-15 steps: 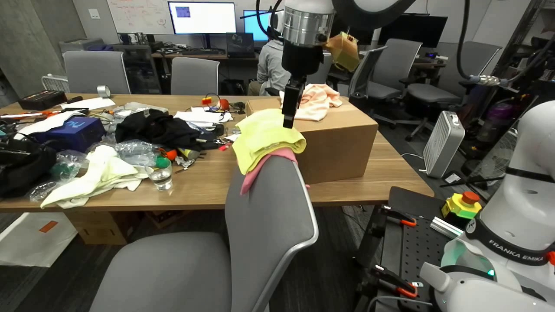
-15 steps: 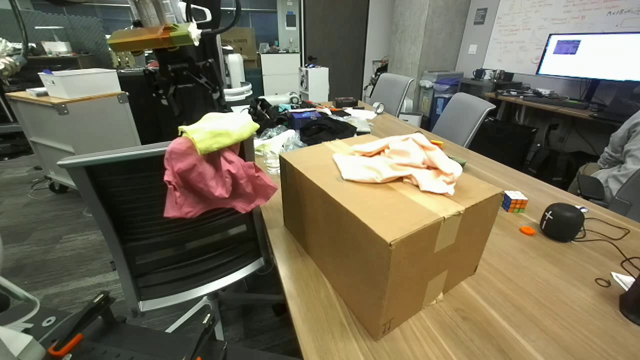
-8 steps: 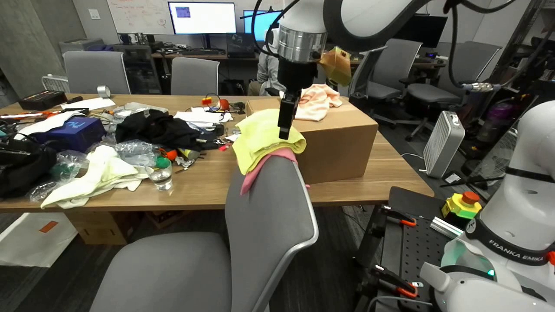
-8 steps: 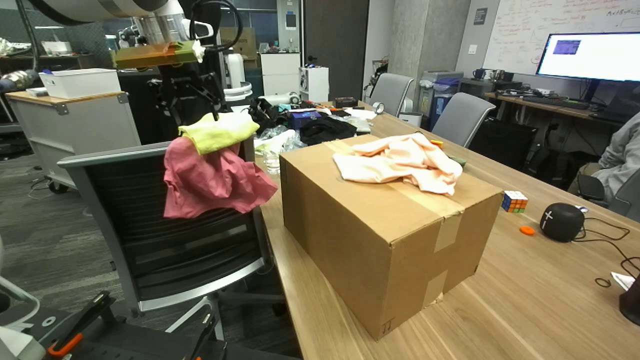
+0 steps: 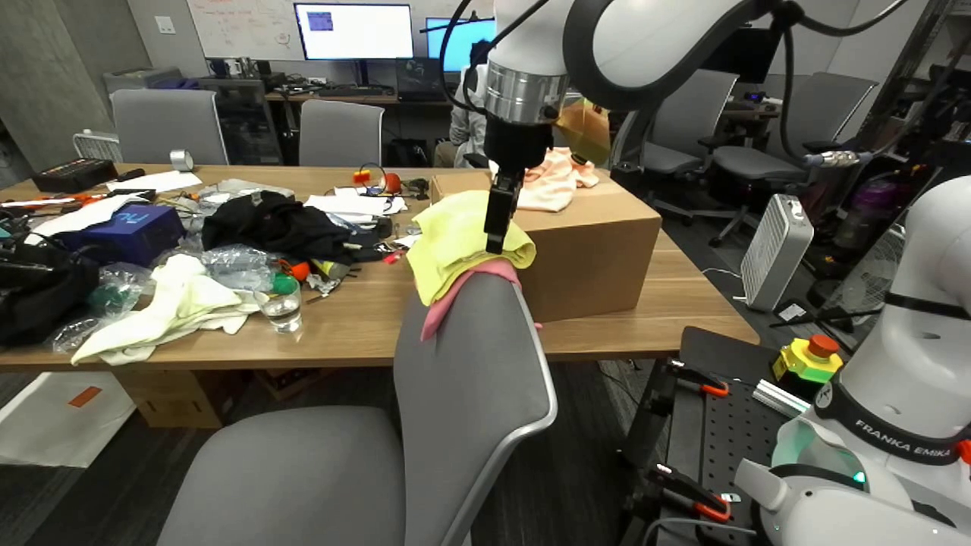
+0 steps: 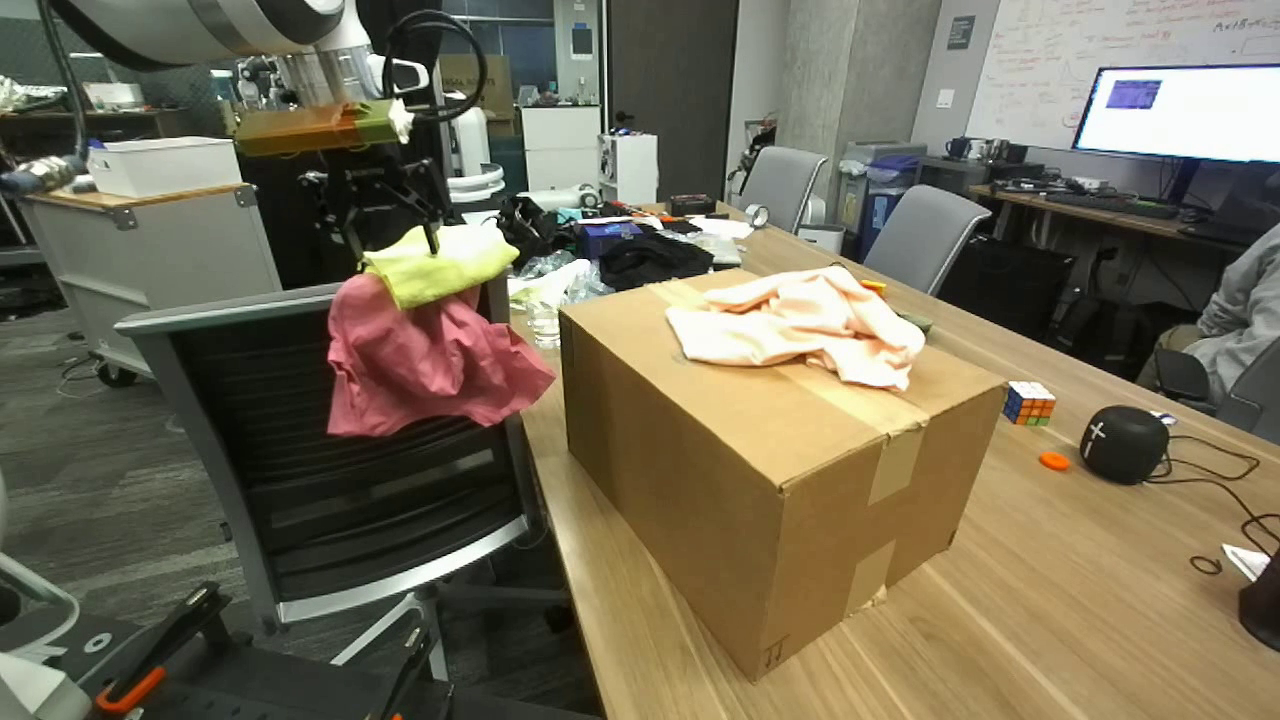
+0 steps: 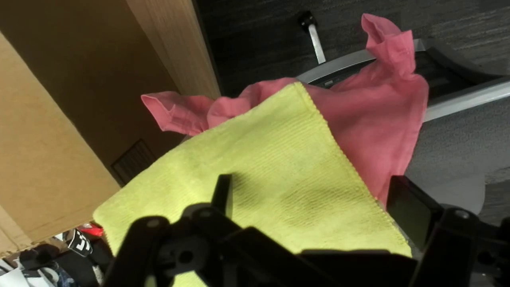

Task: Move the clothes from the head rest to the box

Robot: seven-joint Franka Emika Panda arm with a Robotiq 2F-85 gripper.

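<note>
— How does your pincer [image 7: 314, 195] stand?

— I hold it wide, its fingers [image 7: 412, 211] well apart, the yellow cloth [image 7: 275, 155] showing between them. Whether they touch it, I cannot tell.

— What lies under that cloth?

— A pink garment [image 7: 374, 119]. Both drape over the top of the grey chair [image 5: 478, 364], yellow uppermost.

— And the cardboard box [image 6: 680, 460]?

— It stands on the wooden table [image 6: 1050, 600], right of the chair in both exterior views. Its taped top is closed, and a peach cloth [image 6: 790, 325] lies crumpled there, taking up part of that surface.

— What else is around?

— Right of the box, in an exterior view, a puzzle cube [image 6: 1030, 403] and a black loudspeaker [image 6: 1125, 445]. Left of the chair, in an exterior view, a glass [image 5: 282, 312] by the table's near edge, a pale cloth [image 5: 178, 303] just beside it, a black cloth [image 5: 273, 227] farther off.
</note>
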